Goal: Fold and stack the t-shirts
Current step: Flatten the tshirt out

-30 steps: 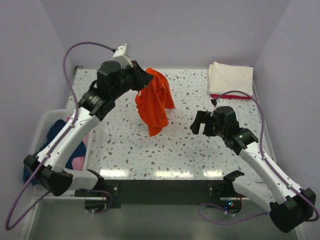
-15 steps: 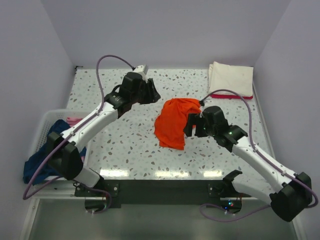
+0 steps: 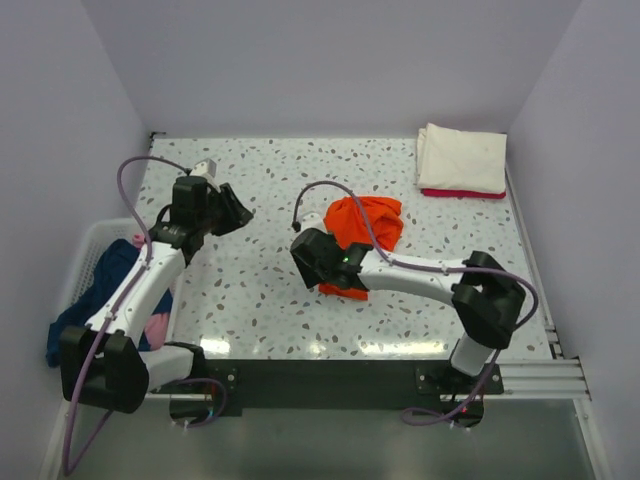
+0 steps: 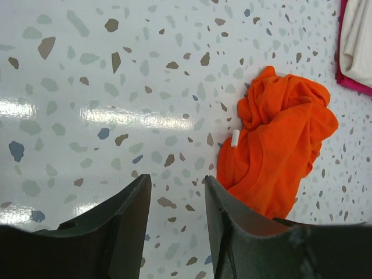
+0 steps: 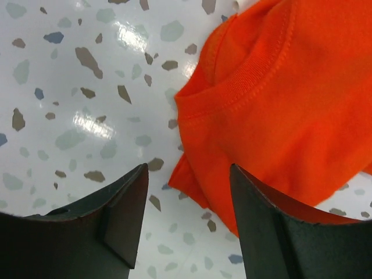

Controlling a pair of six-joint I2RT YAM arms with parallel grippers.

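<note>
Left wrist: left pincer [image 4: 175, 186] spread, nothing in it, over bare table [image 4: 87, 70], crumpled orange shirt [image 4: 279, 145] off to its right. Right wrist: right pincer [image 5: 189, 174] spread too, the shirt's edge lying between its fingers, not pinched. Top: orange shirt mid-table, right pincer at its near-left edge, left pincer well apart. Cream shirt [image 3: 460, 158] sits folded on a red shirt [image 3: 460, 192] far right.
</note>
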